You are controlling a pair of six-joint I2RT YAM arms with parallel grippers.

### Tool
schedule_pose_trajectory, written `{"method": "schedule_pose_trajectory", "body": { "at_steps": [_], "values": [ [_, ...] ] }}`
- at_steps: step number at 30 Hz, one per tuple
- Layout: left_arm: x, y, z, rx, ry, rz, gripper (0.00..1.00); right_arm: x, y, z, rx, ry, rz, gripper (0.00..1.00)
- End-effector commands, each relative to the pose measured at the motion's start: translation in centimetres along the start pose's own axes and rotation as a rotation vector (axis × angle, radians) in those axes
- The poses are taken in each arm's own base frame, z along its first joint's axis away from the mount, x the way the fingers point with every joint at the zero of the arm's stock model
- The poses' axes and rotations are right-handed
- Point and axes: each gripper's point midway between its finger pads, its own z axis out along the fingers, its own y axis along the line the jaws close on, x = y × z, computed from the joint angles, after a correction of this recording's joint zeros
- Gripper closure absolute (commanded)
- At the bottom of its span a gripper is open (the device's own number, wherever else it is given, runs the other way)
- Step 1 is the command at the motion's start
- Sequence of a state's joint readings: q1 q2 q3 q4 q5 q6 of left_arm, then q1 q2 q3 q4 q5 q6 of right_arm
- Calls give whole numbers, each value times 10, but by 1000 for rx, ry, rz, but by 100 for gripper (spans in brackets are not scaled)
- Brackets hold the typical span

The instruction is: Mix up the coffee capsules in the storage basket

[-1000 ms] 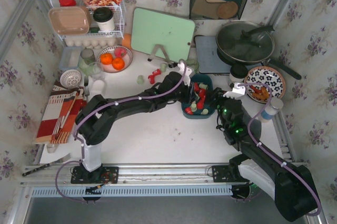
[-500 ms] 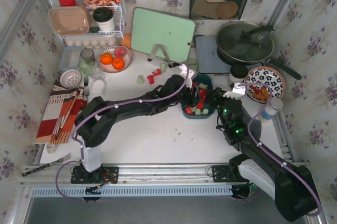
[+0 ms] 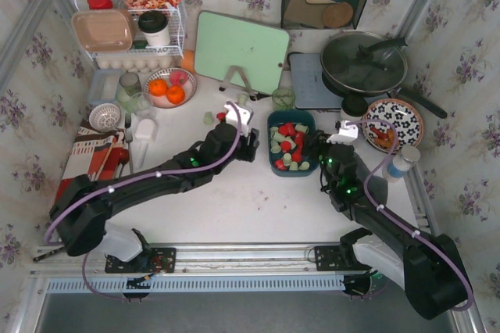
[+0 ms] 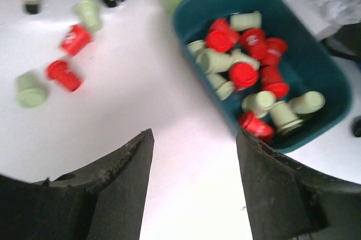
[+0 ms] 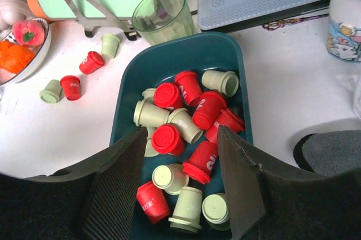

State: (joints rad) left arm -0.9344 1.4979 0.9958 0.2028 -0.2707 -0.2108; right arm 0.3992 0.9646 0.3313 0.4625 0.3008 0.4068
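Free room on the table [image 3: 234, 200] near and left of the storage basket [image 3: 292, 172], green glass cup [image 5: 162, 16] just beyond its far rim. Right gripper [image 5: 181, 132] spread, empty, directly over the red and pale green coffee capsules [image 5: 168, 96] heaped inside. Left gripper [image 4: 194, 138] likewise parted, empty, just left of the basket; four loose capsules [image 4: 74, 39] far-left.

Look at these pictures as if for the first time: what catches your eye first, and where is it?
The heap of red and pale green coffee capsules in the dark teal storage basket, right of centre, stands out most. Four loose capsules lie on the white table to its left. The right claw hangs open above the basket, the left claw open beside it.
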Motion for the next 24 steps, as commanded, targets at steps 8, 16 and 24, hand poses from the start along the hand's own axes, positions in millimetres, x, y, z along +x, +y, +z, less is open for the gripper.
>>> {"method": "schedule_pose_trajectory", "body": {
  "at_steps": [8, 16, 24],
  "values": [
    [40, 95, -78, -332, 21, -6, 31, 13, 45, 17, -164, 75, -100, 42],
    [72, 149, -119, -479, 70, -125, 27, 38, 107, 36, -255, 194, -229, 42],
    [73, 167, -141, -495, 9, -257, 25, 73, 161, 77, -299, 285, -265, 41]
  ]
}}
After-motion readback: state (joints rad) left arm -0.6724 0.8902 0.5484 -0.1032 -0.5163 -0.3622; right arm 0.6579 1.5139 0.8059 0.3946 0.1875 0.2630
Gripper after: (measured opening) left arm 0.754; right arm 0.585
